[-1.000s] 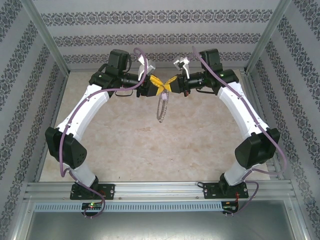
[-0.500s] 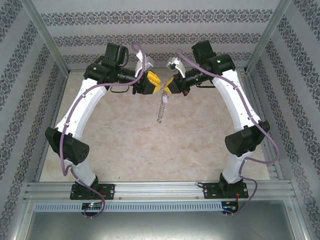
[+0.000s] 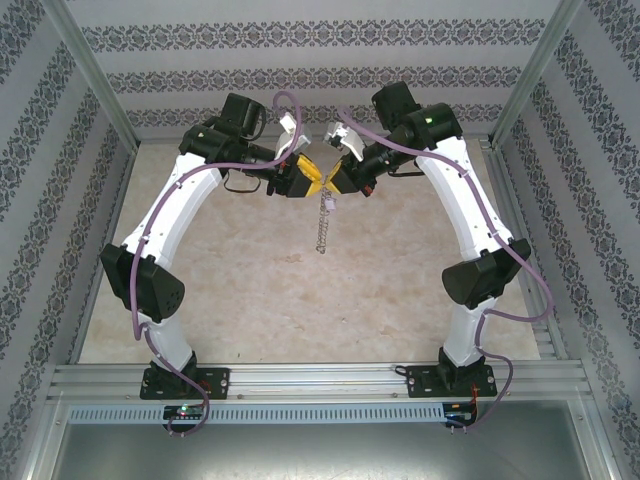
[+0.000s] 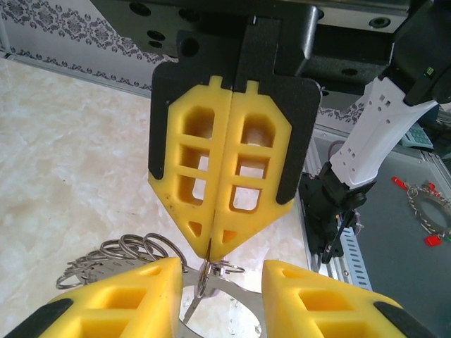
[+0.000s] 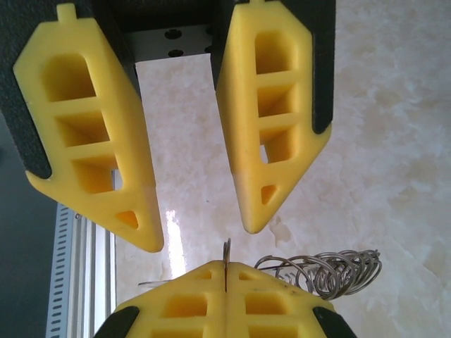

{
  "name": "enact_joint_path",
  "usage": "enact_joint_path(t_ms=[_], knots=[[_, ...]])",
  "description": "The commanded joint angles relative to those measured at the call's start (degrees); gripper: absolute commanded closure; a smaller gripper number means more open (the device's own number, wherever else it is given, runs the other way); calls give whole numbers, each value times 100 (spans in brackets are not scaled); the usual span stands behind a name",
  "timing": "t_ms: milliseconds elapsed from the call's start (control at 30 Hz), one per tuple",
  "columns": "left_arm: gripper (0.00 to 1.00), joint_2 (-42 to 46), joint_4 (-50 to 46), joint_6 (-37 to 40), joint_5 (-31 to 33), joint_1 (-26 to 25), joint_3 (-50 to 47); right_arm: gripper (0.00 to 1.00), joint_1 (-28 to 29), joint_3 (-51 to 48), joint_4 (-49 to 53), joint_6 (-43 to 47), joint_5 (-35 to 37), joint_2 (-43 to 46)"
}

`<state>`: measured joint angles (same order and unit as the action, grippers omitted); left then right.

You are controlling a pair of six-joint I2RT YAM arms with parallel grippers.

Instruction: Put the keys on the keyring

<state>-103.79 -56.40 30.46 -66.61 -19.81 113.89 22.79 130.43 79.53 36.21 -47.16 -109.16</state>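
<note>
Keyring — silvery looped rings (hanging chainlike) — pinched by closed right gripper; left gripper spread.

walls: grey patterned stripes | tabletop: beige marble look | front rail: aluminium

LIGHT: bright, even, from above | SHADOWS: faint, soft-edged on tabletop | GLARE: 1 white sheen patch on tabletop, right wrist view; glints on keyring | EXPOSURE: pale surfaces near washed out | FOCUS: overhead view sharp; wrist views slightly soft up close
</note>
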Motion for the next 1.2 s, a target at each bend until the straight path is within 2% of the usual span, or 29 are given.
enact_joint_path(t_ms=[0,300,667,867,1000,1167], knots=[[65,43,-149,188,-237,46,-94,100,75,178,46,84,-61,26],[65,113,304,-48,-263,36,-365,100,77,76,-154,11,-200,155],[66,83,609,-249,-608,28,-433,100,79,-200,-482,-113,-259,308],[76,70,702,-301,-643,4,-433,100,85,-227,-516,-130,-268,308],[77,60,691,-295,-667,-17,-439,100,86,-224,-570,-158,-255,319],[89,38,594,-216,-744,-47,-463,100,86,-210,-681,-227,-275,317]])
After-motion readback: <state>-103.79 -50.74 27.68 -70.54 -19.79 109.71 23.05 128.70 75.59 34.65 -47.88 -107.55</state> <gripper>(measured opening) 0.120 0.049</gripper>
